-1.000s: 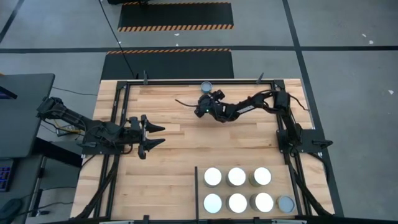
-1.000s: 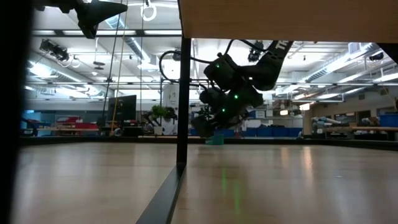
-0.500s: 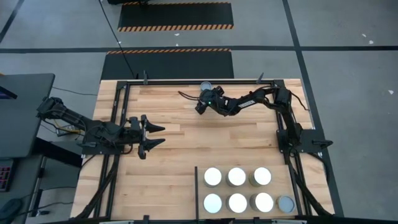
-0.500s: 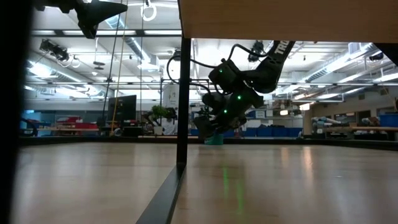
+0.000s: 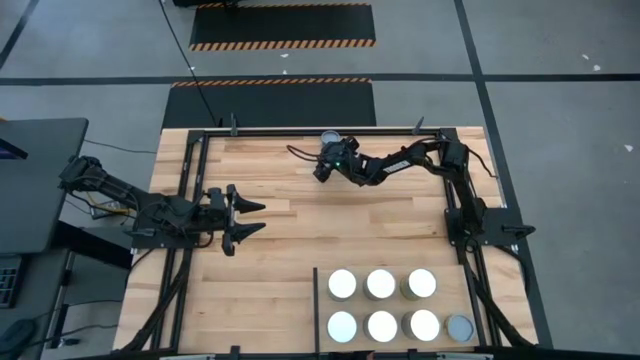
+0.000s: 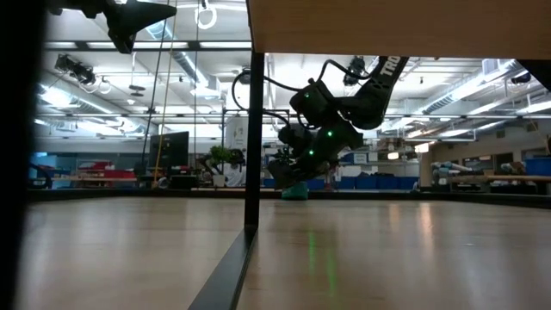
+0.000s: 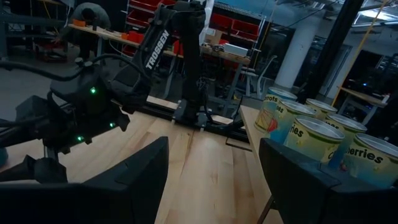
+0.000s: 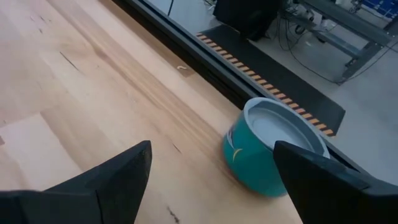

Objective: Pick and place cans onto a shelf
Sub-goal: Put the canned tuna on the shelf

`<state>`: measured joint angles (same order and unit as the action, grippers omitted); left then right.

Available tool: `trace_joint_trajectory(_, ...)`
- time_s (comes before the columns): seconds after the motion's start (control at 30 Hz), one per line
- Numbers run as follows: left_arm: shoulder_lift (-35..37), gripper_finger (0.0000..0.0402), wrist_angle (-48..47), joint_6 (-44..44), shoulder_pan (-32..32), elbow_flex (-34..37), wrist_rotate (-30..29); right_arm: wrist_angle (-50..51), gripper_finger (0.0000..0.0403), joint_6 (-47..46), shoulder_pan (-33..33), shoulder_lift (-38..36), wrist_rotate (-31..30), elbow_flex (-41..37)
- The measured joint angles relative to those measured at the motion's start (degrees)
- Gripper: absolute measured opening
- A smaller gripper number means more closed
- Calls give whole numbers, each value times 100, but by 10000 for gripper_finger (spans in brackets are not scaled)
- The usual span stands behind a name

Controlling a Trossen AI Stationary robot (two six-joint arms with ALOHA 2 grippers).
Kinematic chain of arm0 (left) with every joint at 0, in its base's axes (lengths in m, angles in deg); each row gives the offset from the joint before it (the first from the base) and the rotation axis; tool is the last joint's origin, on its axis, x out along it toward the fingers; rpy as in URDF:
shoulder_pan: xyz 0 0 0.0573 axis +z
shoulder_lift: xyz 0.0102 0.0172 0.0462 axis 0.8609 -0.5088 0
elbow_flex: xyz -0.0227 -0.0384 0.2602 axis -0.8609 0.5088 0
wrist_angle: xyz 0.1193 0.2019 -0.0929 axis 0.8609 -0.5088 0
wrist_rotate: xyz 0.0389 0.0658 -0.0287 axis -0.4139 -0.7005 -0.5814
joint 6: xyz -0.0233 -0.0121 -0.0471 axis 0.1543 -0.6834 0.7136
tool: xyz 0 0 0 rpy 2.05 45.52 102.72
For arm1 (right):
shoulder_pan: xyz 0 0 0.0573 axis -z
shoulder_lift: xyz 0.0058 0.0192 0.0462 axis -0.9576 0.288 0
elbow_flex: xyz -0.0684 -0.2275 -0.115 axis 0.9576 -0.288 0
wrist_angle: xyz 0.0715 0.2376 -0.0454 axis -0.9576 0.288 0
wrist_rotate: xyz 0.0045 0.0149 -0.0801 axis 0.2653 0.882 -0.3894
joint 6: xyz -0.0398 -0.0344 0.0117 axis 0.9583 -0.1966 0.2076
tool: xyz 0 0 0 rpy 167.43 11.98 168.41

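Observation:
One teal can with a dull blue-grey top stands upright on its base at the table's far edge, partly under my right arm in the high view. My right gripper is open and points slanting down at this can, just short of it, touching nothing. In the low view it hangs beside the can. Several silver-topped cans and a blue-grey one stand on the shelf at the near right. My left gripper waits open and level at the left.
Black frame bars edge the table, and one runs right behind the lone can. A thin cable loops above the wood from my right wrist. Striped mats lie on the floor beyond. Bare wood stretches across the table's middle.
My right gripper has swung toward the table's far edge and turned toward the lone can, ending close beside it and covering part of it in the high view. Most of this happened early; it has barely moved since. The can has stayed put.

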<state>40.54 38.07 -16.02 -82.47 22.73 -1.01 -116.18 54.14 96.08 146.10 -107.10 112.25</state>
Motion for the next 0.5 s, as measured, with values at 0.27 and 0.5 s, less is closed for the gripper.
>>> trace_joint_trajectory(0.27, 1, 256, -2, 0, 0, 0, 0, -2, 348, 186, -226, 7, -430, 0)
trace_joint_trajectory(0.5, 0, 256, 0, 2, 0, 0, -1, -11, 348, 192, -172, 7, -312, 0)
